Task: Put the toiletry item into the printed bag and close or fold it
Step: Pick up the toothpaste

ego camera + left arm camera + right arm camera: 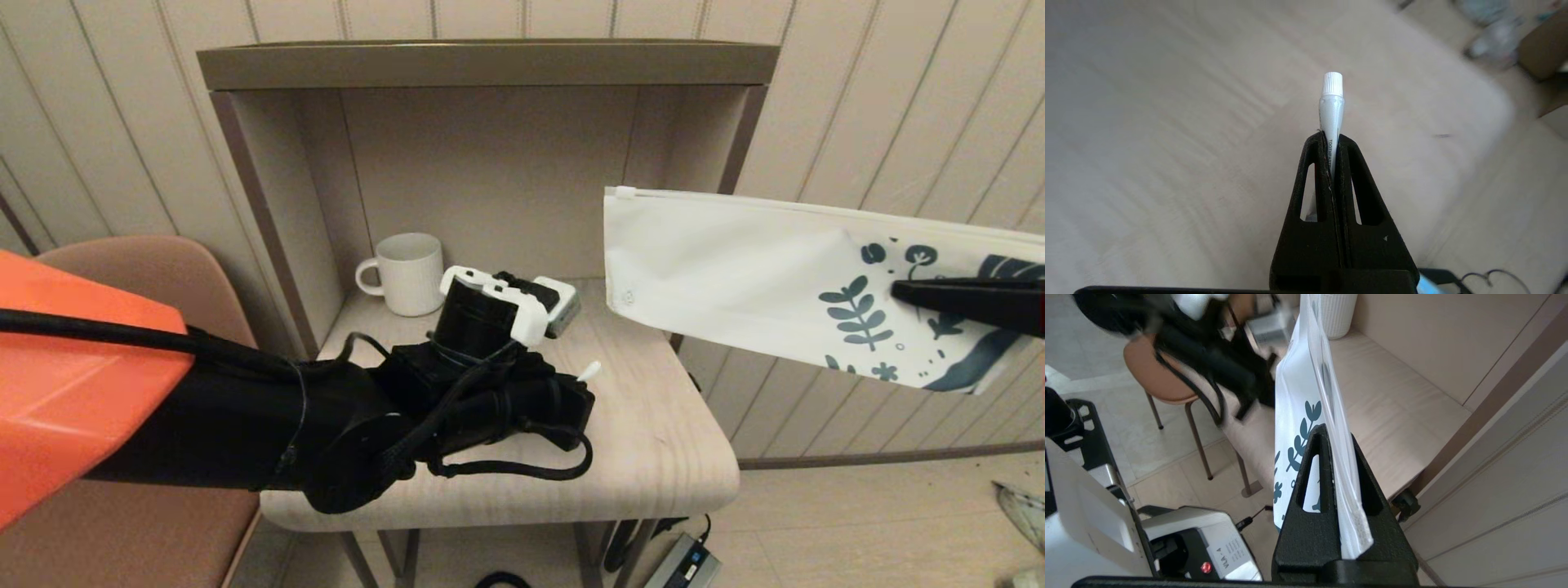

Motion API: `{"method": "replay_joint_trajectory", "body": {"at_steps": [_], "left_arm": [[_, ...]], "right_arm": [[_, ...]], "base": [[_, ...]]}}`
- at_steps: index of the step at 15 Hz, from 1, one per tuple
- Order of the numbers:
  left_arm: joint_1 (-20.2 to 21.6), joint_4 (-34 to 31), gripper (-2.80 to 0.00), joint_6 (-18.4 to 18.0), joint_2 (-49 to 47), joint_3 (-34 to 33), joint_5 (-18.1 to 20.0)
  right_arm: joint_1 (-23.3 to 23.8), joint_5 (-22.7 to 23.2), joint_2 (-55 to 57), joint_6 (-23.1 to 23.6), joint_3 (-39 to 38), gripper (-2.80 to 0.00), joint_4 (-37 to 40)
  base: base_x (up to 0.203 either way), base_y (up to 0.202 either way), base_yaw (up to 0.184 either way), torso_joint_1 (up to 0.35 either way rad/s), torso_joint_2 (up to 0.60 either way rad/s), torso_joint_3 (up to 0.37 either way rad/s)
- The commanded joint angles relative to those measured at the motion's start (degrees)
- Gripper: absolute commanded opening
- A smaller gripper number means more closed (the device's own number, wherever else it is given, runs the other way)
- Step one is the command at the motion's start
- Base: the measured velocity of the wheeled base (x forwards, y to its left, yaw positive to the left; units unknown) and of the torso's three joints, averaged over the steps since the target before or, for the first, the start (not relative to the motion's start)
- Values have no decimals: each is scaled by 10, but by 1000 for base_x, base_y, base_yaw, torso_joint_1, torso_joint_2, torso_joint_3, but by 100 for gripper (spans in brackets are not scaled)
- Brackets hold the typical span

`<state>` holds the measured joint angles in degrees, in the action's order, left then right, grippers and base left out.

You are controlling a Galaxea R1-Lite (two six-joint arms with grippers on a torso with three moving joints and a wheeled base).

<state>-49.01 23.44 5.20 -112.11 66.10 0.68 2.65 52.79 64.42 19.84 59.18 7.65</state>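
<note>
The toiletry item [1331,110], a slim white toothpaste tube with a ribbed cap, is pinched in my left gripper [1332,141], cap end sticking out past the fingertips. In the head view only its white tip [589,370] shows beyond the left gripper [578,384], low over the middle of the wooden table [653,441]. The printed bag [759,282], white with teal leaves, hangs in the air to the right of the table, zip edge on top. My right gripper [898,291] is shut on its printed end [1298,428], at the right gripper [1331,435].
A ribbed white mug [408,273] stands at the table's back left inside the shelf alcove [490,65]. A brown chair [163,269] is on the left. A power adapter [682,563] and cables lie on the floor under the table.
</note>
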Motion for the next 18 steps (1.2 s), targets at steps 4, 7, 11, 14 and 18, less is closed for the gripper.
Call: {"method": "replay_joint_trajectory", "body": {"at_steps": [4, 7, 11, 14, 18], "left_arm": [[112, 13, -280, -6, 125, -18, 124], [200, 4, -280, -6, 174, 4, 200], [231, -22, -280, -4, 190, 12, 272], [231, -22, -280, -5, 183, 13, 276], [229, -22, -280, -5, 177, 16, 316]], "right_arm": [[-2, 0, 56, 64, -44, -280, -8], [-45, -3, 63, 84, -69, -280, -9], [-131, -88, 75, 121, -71, -280, -59], [-207, -206, 86, 147, -71, -280, -107], [-298, -352, 72, 176, -91, -280, -118]], "base": [[0, 0, 0, 0, 0, 0], [0, 0, 0, 0, 0, 0], [0, 0, 0, 0, 0, 0], [0, 0, 0, 0, 0, 0], [0, 0, 0, 0, 0, 0]]}}
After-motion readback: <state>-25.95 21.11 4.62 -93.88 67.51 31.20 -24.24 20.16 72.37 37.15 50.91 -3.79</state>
